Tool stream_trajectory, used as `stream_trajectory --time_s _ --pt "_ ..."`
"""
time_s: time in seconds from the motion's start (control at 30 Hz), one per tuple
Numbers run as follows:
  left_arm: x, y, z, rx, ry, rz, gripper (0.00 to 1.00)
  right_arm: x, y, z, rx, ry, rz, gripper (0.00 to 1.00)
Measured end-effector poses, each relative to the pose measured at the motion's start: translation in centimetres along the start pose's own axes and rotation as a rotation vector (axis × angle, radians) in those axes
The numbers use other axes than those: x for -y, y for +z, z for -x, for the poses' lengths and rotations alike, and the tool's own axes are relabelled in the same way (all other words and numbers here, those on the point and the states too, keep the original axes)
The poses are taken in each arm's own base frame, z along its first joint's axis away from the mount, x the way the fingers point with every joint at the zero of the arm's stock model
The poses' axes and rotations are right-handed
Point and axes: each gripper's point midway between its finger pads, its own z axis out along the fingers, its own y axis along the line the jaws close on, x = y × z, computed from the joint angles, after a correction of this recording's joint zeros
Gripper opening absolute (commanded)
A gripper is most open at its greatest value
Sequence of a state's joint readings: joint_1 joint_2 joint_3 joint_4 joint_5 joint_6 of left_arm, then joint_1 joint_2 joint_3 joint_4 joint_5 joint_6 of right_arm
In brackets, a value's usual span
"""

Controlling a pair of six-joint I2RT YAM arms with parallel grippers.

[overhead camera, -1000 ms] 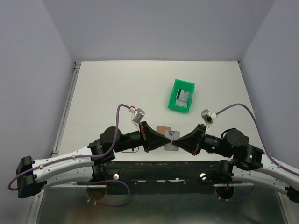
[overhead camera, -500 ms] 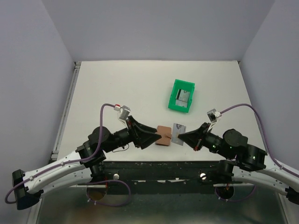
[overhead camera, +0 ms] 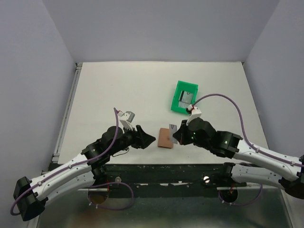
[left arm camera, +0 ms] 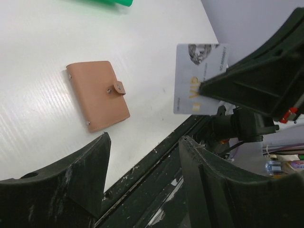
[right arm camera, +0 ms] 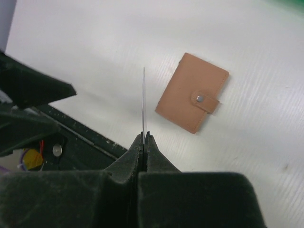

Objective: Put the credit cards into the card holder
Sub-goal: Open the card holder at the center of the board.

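Tabletop (overhead camera: 118,90): white and flat, with pale grey walls (overhead camera: 156,28) on three sides.
Left arm (overhead camera: 71,166): extends from the near left. The left end effector (overhead camera: 151,139) is open, its fingers spread wide and holding nothing. Its tips point at the card holder (overhead camera: 166,138) from just left of it.
Right arm (overhead camera: 256,152): extends from the near right. The right end effector (overhead camera: 175,136) is pinched closed on one edge of a card (left arm camera: 198,78), just right of the card holder.
Green bin (overhead camera: 184,97): plastic, farther back and to the right, well apart from the left end effector. Something grey lies inside, too small to make out.
Card holder: tan leather, folded closed with its snap tab fastened. It lies flat near the front edge of the tabletop, between the two end effectors and touched by neither.
Card: pale grey with gold lettering and a dark mark in one corner. It is held up off the tabletop, standing on edge beside the card holder, not inside it.
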State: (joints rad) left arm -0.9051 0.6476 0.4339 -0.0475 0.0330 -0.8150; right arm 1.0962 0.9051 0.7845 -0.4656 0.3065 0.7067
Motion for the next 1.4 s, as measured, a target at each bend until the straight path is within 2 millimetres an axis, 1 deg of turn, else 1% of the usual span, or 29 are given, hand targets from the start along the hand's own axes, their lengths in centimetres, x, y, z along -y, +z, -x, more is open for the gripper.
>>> stream_trajectory --time_s 0.07,0.17,0.3,0.47,0.63,0.83,1.0,1.23,1.4 --pt "-0.7 0.0 -0.6 -0.016 -0.003 0.019 0.7 1.2 1.1 0.0 -0.014 0.03 -0.049 0.0" --pt "-1.0 0.0 -0.6 -0.007 -0.005 0.034 0.7 2.5 2.6 -0.3 -0.045 0.061 -0.108 0.0" --pt "-1.4 0.0 -0.5 0.001 -0.005 0.053 0.7 2.4 4.7 -1.4 -0.127 0.071 -0.142 0.0" --pt "-1.8 0.1 -0.8 -0.01 -0.01 0.069 0.7 1.9 7.3 -2.2 -0.204 0.094 -0.181 0.0" --pt "-2.7 0.3 -1.8 -0.032 -0.02 0.091 0.7 2.7 8.9 -3.4 -0.263 0.112 -0.248 0.0" --pt "-3.0 0.3 -2.1 -0.038 -0.022 0.097 0.7 4.4 9.6 -5.1 -0.337 0.114 -0.345 0.0" --pt "-3.1 0.3 -2.2 -0.041 -0.022 0.101 0.7 5.9 9.2 -6.0 -0.375 0.112 -0.411 0.0" --pt "-3.4 0.5 -2.5 -0.054 -0.023 0.113 0.7 7.3 8.3 -6.2 -0.383 0.101 -0.481 0.0" --pt "-3.8 0.8 -2.9 -0.07 -0.023 0.128 0.69 7.5 7.8 -5.9 -0.374 0.102 -0.492 0.0"
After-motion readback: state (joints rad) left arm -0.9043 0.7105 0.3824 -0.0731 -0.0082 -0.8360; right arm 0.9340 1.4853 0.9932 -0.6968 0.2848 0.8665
